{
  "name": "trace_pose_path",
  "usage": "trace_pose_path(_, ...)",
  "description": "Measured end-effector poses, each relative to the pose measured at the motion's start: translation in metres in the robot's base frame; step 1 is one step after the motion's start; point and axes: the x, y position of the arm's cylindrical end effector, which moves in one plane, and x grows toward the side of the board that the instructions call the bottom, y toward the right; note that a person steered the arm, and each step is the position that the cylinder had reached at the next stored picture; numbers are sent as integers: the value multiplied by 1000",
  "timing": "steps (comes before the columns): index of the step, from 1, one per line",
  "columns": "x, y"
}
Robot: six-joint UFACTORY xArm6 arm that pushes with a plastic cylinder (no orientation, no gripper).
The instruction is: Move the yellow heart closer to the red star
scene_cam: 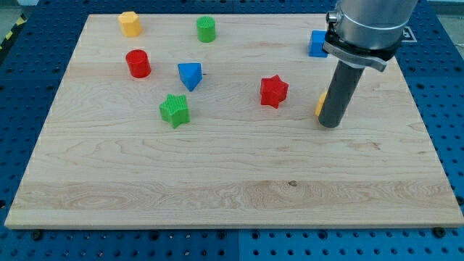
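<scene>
The red star [274, 91] lies right of the board's middle. The yellow heart [320, 106] is to the star's right, mostly hidden behind my rod; only a thin yellow-orange sliver shows at the rod's left side. My tip [330, 125] rests on the board right against that block, on its right side. The gap between the heart and the star is about one block's width.
Wooden board [217, 188] on a blue pegged table. A blue block [317, 43] sits at the top right beside the arm. A yellow block [130, 24], green cylinder [206, 30], red cylinder [138, 64], blue triangle [190, 75] and green star [175, 110] lie on the left half.
</scene>
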Motion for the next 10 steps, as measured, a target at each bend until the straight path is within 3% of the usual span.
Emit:
trace_pose_path(2,-11,42)
trace_pose_path(3,-42,40)
trace_pose_path(7,-33,44)
trace_pose_path(9,-32,24)
trace_pose_path(10,-67,-9)
